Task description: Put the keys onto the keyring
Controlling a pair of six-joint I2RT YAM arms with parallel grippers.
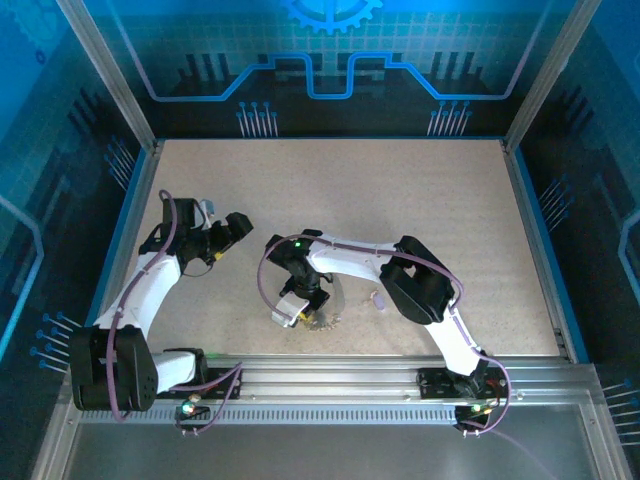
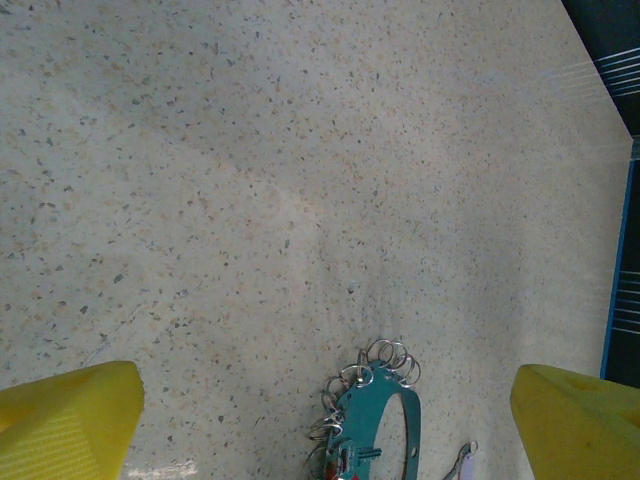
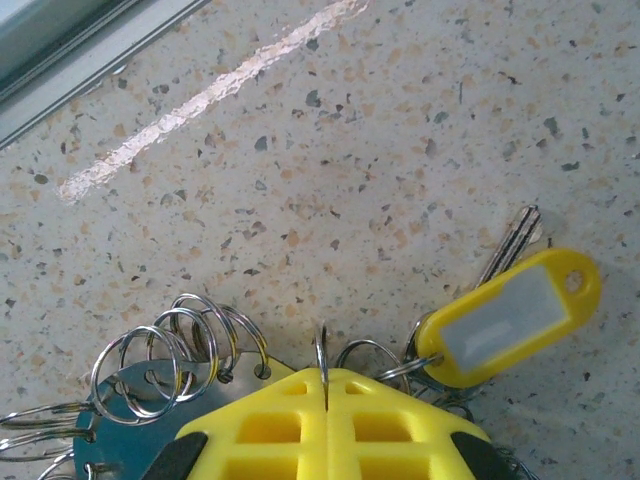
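1. One thin wire loop of the keyring (image 3: 170, 375) is seen standing edge-on in the seam of the right gripper (image 3: 325, 378). The yellow fingers are pressed fully together on it. The loop appears to be pinched so that the bunch is steadied for threading.
2. The keyring is found on the table (image 3: 400, 120) near its front edge. It is made up of a teal oval plate fringed with small split rings.
3. A yellow-tagged key (image 3: 505, 310) is laid just to one side of the closed fingers, with its blade pointed away from them. Its small ring seems to be linked into the bunch, but the join is covered by the fingers.
4. A pale lilac key (image 2: 462, 462) is laid on the table just beside the plate and is cut off by the frame edge. It is judged not yet threaded.
5. The left gripper (image 1: 240, 224) is held well apart from the keyring, spread wide with nothing between its fingers. It is probably kept ready to fetch a key.
6. Much of the plate is hidden under the right fingers, so it cannot be told how many rings carry keys.
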